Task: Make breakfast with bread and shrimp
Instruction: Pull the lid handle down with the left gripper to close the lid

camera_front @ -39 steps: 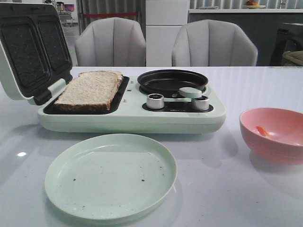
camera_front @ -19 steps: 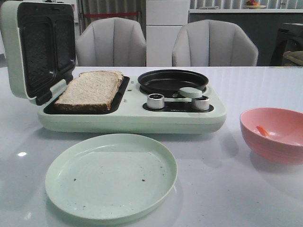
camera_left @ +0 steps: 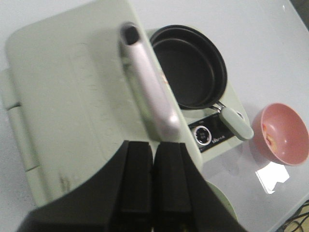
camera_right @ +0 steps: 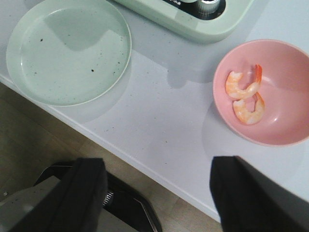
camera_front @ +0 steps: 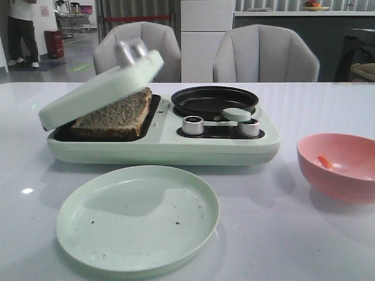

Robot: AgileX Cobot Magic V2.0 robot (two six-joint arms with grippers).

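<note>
The bread (camera_front: 114,111) lies in the left well of the pale green sandwich maker (camera_front: 176,146). Its lid (camera_front: 99,88) hangs half-closed and tilted over the bread, blurred. In the left wrist view my left gripper (camera_left: 153,145) is shut with nothing in it, just off the near end of the lid's silver handle (camera_left: 149,92). Two curled orange-pink shrimp (camera_right: 244,84) lie in the pink bowl (camera_right: 285,125); the front view shows only one shrimp (camera_front: 324,162). My right gripper (camera_right: 158,169) is open and empty over the table's front edge. Neither gripper appears in the front view.
An empty pale green plate (camera_front: 137,216) sits in front of the sandwich maker. A black pan (camera_front: 214,99) with a green handle rests on the maker's right half, behind two silver knobs (camera_front: 192,124). Two grey chairs (camera_front: 266,55) stand behind the table.
The sandwich maker's lid has swung from standing open at the left down to half-closed over the bread. Plate, pan and bowl have not moved.
</note>
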